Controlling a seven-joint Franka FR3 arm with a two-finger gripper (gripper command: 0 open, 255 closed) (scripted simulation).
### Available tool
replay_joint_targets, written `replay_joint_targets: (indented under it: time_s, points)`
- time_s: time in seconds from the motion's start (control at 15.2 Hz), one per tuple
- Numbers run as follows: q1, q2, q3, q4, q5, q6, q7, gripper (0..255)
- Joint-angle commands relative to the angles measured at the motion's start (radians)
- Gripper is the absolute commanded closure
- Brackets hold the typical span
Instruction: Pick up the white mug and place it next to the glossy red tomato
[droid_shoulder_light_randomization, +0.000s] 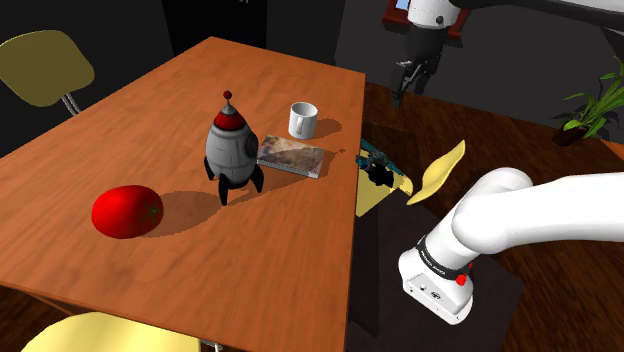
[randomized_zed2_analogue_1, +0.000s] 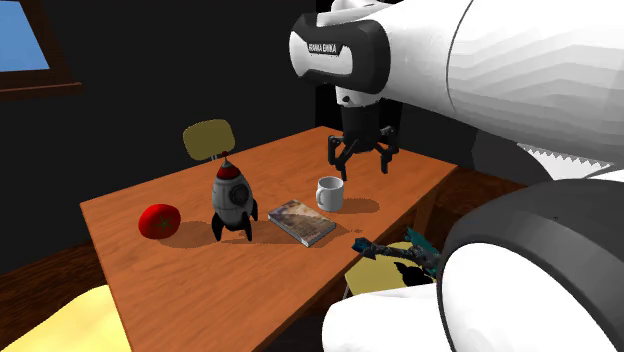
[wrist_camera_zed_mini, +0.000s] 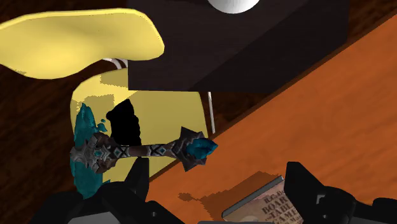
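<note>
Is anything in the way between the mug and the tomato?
Yes: the toy rocket stands between the white mug and the red tomato, the book lying beside it. Nothing visible separates the open gripper from the mug.

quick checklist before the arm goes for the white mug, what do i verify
1. Gripper open and empty: ok, the fingers stand apart with nothing between them.
2. Mug upright and standing free: ok, apart from the book.
3. Gripper lined up on the mug: not ok, the wrist view looks at the table edge and the book's corner.
4. Room beside the tomato: ok, bare table around it.
5. Carry path: not ok if kept low, since the rocket toy stands between mug and tomato.
6. Handle direction: cannot tell.
</note>
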Motion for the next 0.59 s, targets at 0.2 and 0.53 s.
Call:
replay_joint_targets:
  time_s: [0.2, 0.53]
  points:
    - [-0.002, 0.078, -0.026, -0.008, -0.006, 0.101, -0.024, 0]
    - [-0.004, 0.227, -0.067, 0.007, -0.008, 0.258, -0.065, 0]
